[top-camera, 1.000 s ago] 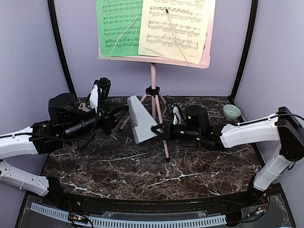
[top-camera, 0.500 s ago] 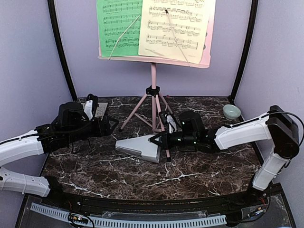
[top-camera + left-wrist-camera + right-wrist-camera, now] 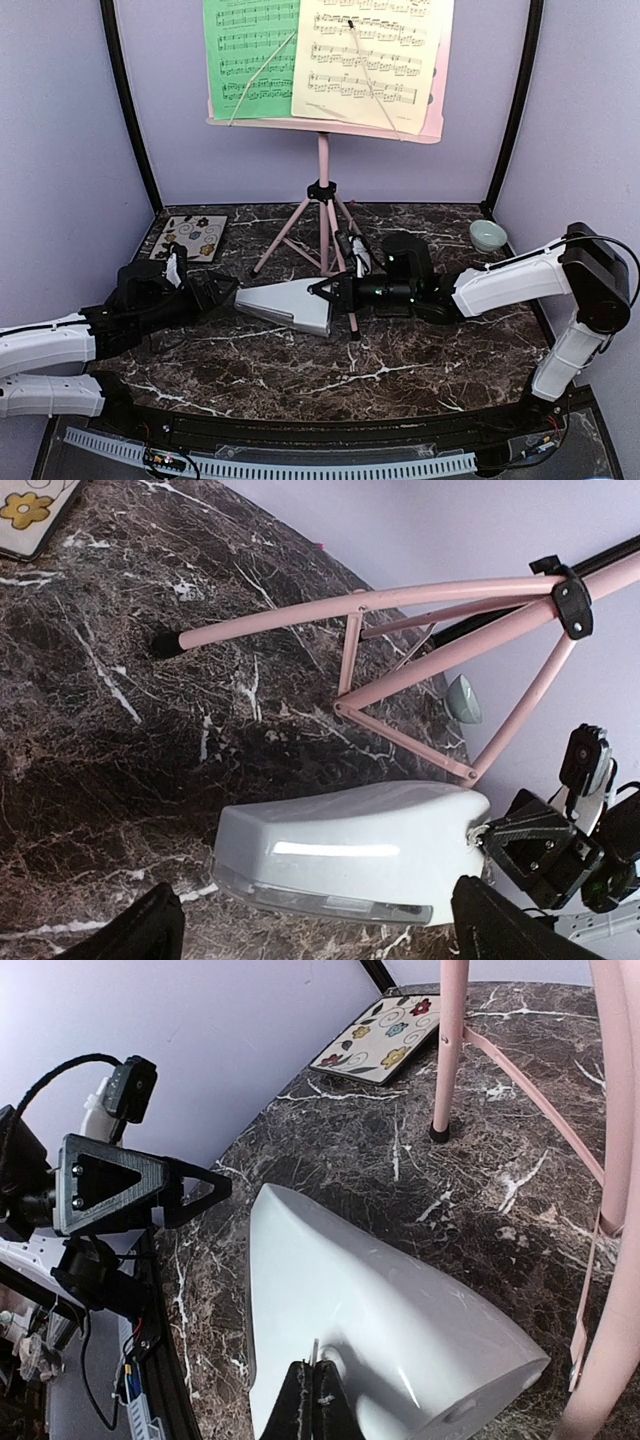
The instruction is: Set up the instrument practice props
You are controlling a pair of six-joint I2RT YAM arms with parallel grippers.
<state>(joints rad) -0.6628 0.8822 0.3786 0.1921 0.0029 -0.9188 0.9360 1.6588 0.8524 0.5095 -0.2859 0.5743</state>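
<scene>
One prop not yet standing: reading the step in hand as righting the metronome [image 3: 285,305]. Finding it held sideways in the air above the marble table [image 3: 300,375], just in front of the legs of the pink music stand [image 3: 323,170], narrow end toward the left gripper [image 3: 222,293], wide end toward the right gripper [image 3: 322,290]. Noting the right fingers [image 3: 300,1410] pressed together, pinching a small thin pin on the shell. Noting the left fingers [image 3: 140,935] spread wide, gripping nothing, hovering just beside the narrow end.

Judging how to do it well: bringing the left jaws around the narrow end rather than trusting the pin alone (a pinch that thin probably letting the body swing), tipping slowly upright, keeping clear of the nearest tripod leg, letting go only once the base is sitting flat.

Materials: taking the shell for smooth, glossy grey-white plastic, a tapering pyramid with rounded corners, probably slippery between pads. Taking the stand for thin painted tube, with a black collar [image 3: 321,190] joining three legs and a dark foot cap [image 3: 163,643]. Seeing the green page [image 3: 250,50] and the pale-yellow page [image 3: 385,50] resting flat on the desk. Reading the tabletop as dark veined stone, hard and slick-looking.
</scene>
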